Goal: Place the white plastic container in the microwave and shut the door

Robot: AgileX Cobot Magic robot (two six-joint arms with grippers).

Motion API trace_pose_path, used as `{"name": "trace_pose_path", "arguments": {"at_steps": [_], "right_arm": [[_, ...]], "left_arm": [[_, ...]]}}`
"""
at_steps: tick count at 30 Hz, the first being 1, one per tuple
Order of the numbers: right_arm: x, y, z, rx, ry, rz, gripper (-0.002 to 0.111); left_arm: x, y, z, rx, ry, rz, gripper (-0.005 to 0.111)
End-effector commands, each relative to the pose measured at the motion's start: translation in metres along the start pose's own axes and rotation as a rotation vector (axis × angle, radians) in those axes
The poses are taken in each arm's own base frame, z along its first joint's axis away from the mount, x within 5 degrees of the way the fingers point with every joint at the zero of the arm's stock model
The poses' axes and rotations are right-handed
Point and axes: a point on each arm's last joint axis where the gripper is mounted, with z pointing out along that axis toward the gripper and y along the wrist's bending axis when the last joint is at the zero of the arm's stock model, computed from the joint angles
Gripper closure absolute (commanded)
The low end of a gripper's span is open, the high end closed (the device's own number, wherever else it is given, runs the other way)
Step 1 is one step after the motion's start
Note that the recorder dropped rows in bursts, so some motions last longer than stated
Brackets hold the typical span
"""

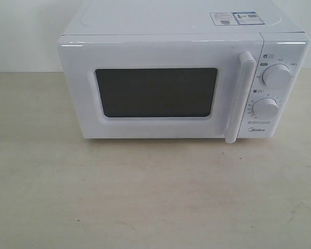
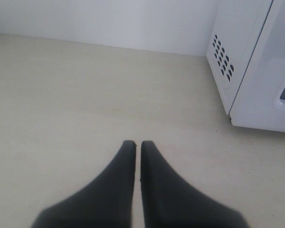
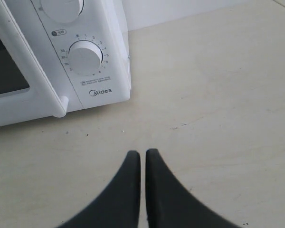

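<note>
The white microwave point(image 1: 181, 78) stands at the back of the table with its door point(image 1: 155, 91) shut; the dark window and the tall white bar handle point(image 1: 239, 96) face me. The white plastic container is out of view. Neither arm shows in the exterior view. My left gripper point(image 2: 137, 143) is shut with nothing in it, hovering over bare table beside the microwave's vented side point(image 2: 237, 52). My right gripper point(image 3: 143, 153) is shut and empty over the table in front of the dial panel point(image 3: 85, 57).
The pale wooden table point(image 1: 155, 197) stretches in front of and to both sides of the microwave. A white wall point(image 1: 20, 31) runs behind it. Stickers point(image 1: 233, 18) lie on the microwave's top.
</note>
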Motion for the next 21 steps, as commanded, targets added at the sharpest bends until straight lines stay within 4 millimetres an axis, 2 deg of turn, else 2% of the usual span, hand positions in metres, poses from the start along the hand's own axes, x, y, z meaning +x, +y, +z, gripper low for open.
{"name": "trace_pose_path", "arguments": {"at_steps": [1, 21], "right_arm": [[-0.0007, -0.0003, -0.0004, 0.005, -0.010, -0.008, 0.108], [-0.0014, -0.0001, -0.0004, 0.003, -0.018, -0.008, 0.108]], "left_arm": [[0.0009, -0.0003, 0.0002, 0.005, -0.001, -0.013, 0.102], [0.0009, -0.0003, 0.0002, 0.005, -0.001, -0.013, 0.102]]}}
